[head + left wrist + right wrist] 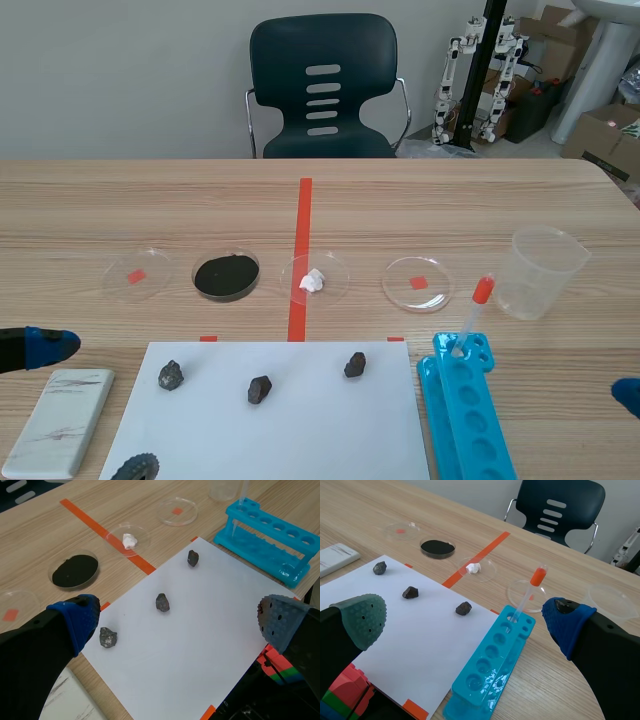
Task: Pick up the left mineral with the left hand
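I see the left mineral point(171, 375) lying near the upper left corner of the white paper sheet point(300, 430), in the lower left of the scene view. The middle mineral point(259, 389) and right mineral point(354, 364) lie on the same sheet. My left gripper point(180, 622) is released, fingers spread wide. It sits at the frame's left edge, apart from the mineral. The right gripper point(465, 617) is likewise spread wide at the lower right edge, beside the blue test tube rack point(465, 420).

A dark chair point(322, 85) stands behind the wooden table point(150, 205).
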`<action>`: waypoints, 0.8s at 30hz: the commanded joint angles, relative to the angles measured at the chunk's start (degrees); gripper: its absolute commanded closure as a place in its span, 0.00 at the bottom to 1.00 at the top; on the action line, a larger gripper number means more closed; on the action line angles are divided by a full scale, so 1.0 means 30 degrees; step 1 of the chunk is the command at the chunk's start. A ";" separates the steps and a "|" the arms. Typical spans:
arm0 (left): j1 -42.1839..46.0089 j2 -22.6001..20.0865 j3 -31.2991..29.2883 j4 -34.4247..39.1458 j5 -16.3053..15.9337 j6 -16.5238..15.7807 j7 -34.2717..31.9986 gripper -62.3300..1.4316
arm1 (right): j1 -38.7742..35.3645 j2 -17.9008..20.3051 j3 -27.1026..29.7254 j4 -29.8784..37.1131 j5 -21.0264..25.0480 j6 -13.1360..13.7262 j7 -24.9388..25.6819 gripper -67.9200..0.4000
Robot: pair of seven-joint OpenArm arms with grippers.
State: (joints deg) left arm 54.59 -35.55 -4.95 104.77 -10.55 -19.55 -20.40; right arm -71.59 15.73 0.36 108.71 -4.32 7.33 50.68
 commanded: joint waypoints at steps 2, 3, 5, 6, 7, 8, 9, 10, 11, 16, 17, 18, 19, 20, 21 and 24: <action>-0.0051 0.0153 0.0146 0.0226 -0.0255 0.0022 -0.0182 0.00 | 0.0066 -0.0007 0.0109 0.0393 0.0146 0.0000 0.0284 0.00; -0.0051 0.0153 0.0146 0.0226 -0.0248 0.0022 -0.0066 0.00 | 0.0066 -0.0007 0.0109 0.0393 0.0146 0.0000 0.0284 0.00; -0.0058 0.0153 0.0146 0.0226 -0.0248 0.0029 0.0408 0.00 | 0.0066 -0.0007 0.0109 0.0393 0.0146 0.0000 0.0284 0.00; -0.0058 0.0160 0.0146 0.0226 -0.0255 0.0029 0.0663 0.00 | 0.0066 -0.0007 0.0109 0.0393 0.0146 0.0000 0.0284 0.00; -0.0073 0.0226 0.0146 0.0226 -0.0255 0.0029 0.0925 0.00 | 0.0066 -0.0007 0.0109 0.0393 0.0146 0.0000 0.0284 0.00; -0.0175 0.0415 0.0146 0.0226 -0.0255 0.0029 0.1392 0.00 | 0.0066 -0.0007 0.0109 0.0393 0.0146 0.0000 0.0284 0.00; -0.0372 0.0634 0.0153 0.0226 -0.0255 0.0029 0.1858 0.00 | 0.0066 -0.0007 0.0109 0.0393 0.0146 0.0000 0.0284 0.00; -0.0663 0.0947 0.0211 0.0226 -0.0255 0.0029 0.2565 0.00 | 0.0066 -0.0007 0.0109 0.0393 0.0146 0.0000 0.0284 0.00; -0.1137 0.1311 0.0350 0.0226 -0.0248 0.0029 0.3592 0.00 | 0.0066 -0.0007 0.0109 0.0393 0.0146 0.0000 0.0277 0.00; -0.4102 0.2790 0.1683 0.0219 -0.0532 0.0270 0.9071 0.00 | 0.0066 -0.0007 0.0109 0.0393 0.0138 0.0000 0.0284 0.00; -0.4692 0.3075 0.2011 0.0204 -0.1005 0.0474 1.0163 0.00 | 0.0066 -0.0007 0.0109 0.0393 0.0138 0.0000 0.0284 0.00; -0.5238 0.3308 0.2310 0.0189 -0.1457 0.0787 1.1060 0.00 | 0.0066 -0.0007 0.0109 0.0393 0.0138 0.0000 0.0284 0.00; -0.5880 0.3599 0.2739 0.0168 -0.1880 0.1282 1.2123 0.00 | 0.0066 -0.0007 0.0109 0.0393 0.0138 0.0000 0.0284 0.00; -0.6586 0.3898 0.3264 0.0131 -0.2106 0.1792 1.3216 0.00 | 0.0066 -0.0007 0.0109 0.0393 0.0138 0.0000 0.0284 0.00; -0.7147 0.4124 0.3694 0.0080 -0.2135 0.2251 1.3988 0.00 | 0.0066 -0.0007 0.0109 0.0393 0.0138 0.0000 0.0284 0.00; -0.9041 0.4881 0.5297 -0.0080 -0.2127 0.4889 1.6939 0.00 | 0.0066 -0.0007 0.0109 0.0393 0.0138 0.0000 0.0284 0.00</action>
State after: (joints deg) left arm 28.32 -21.52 10.22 104.40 -16.95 -6.55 29.58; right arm -71.59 15.73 0.36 108.71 -4.32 7.33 50.68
